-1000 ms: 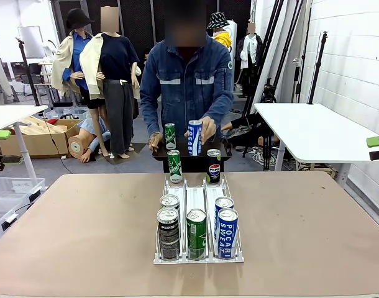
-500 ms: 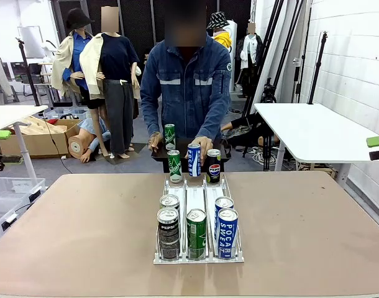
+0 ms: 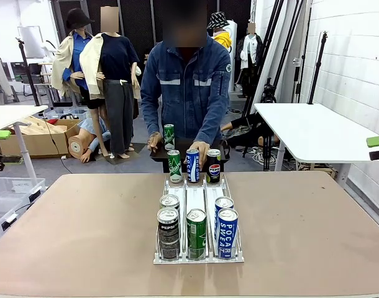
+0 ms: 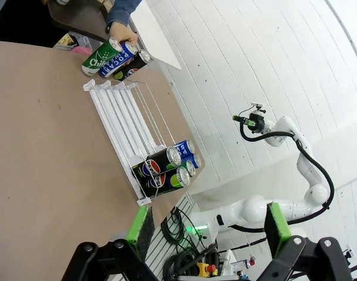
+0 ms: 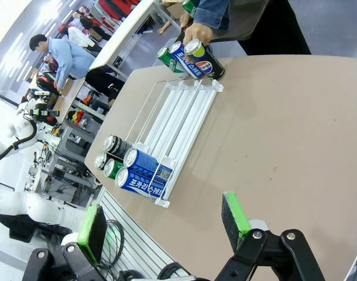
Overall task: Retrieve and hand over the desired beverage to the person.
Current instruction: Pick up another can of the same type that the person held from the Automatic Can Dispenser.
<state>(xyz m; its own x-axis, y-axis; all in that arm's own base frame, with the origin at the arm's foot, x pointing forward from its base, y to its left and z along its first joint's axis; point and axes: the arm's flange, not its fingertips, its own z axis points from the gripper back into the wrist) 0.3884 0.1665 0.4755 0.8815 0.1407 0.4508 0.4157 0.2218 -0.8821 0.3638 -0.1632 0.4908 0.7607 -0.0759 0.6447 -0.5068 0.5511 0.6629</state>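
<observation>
Table (image 3: 71,223) | rack (image 3: 196,197) stocked | person's hand (image 3: 202,148) on blue can (image 3: 192,166) | both jaws wide, empty

Front view faces the person (image 3: 188,87) across the table (image 3: 71,217); all 3 views share the can rack (image 3: 196,194).

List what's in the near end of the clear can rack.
Left lane: a Pepsi can, a second can behind. Middle: one green can. Right: a Pocari Sweat can, a blue can behind. The front cans cover the rear ones' labels.

Blue-and-white can (image 3: 193,166), pale-striped denim jacket (image 3: 188,93)
</observation>
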